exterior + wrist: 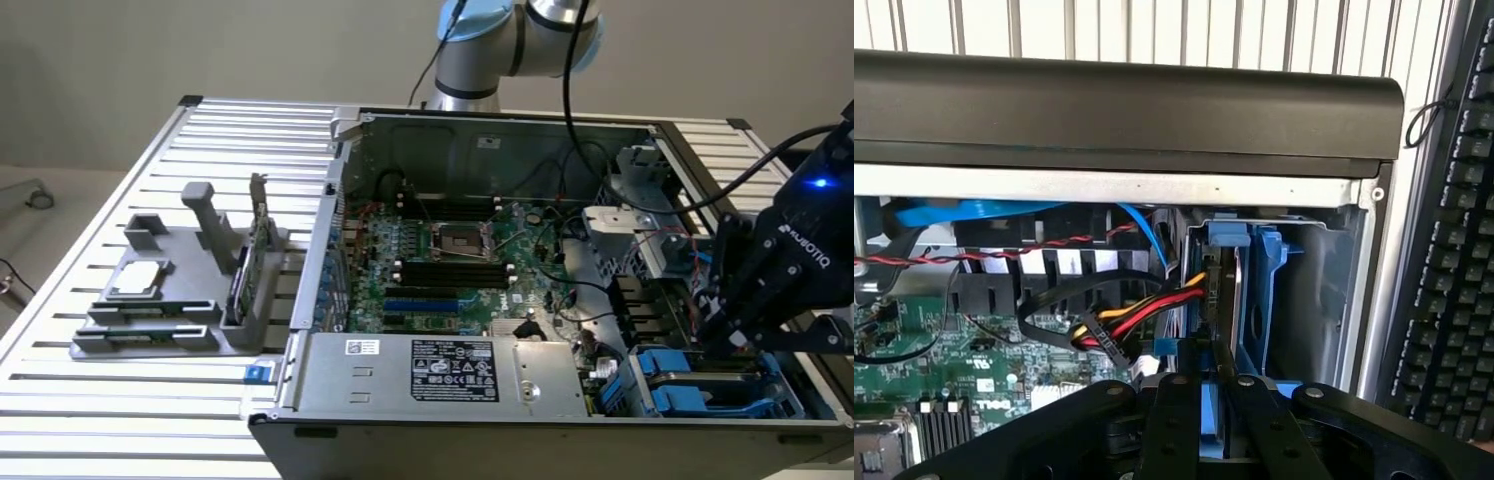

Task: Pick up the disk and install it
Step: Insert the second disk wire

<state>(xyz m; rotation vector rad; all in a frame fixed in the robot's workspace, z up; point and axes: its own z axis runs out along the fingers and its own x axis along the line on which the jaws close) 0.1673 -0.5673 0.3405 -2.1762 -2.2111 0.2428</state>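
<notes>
The disk stands on edge in the drive bay at the case's corner. Only its thin dark side and its blue rail frame show. My gripper sits right over it, and the black fingers are closed on the thin disk itself. In the exterior view the gripper reaches down into the bay at the exterior view's right. Blue rails show just beneath it, and the disk's label is hidden.
The open computer case holds a motherboard, a power supply and cable bundles beside the bay. A grey fixture at the exterior view's left carries a small silver chip and a green card. A keyboard lies outside the case wall.
</notes>
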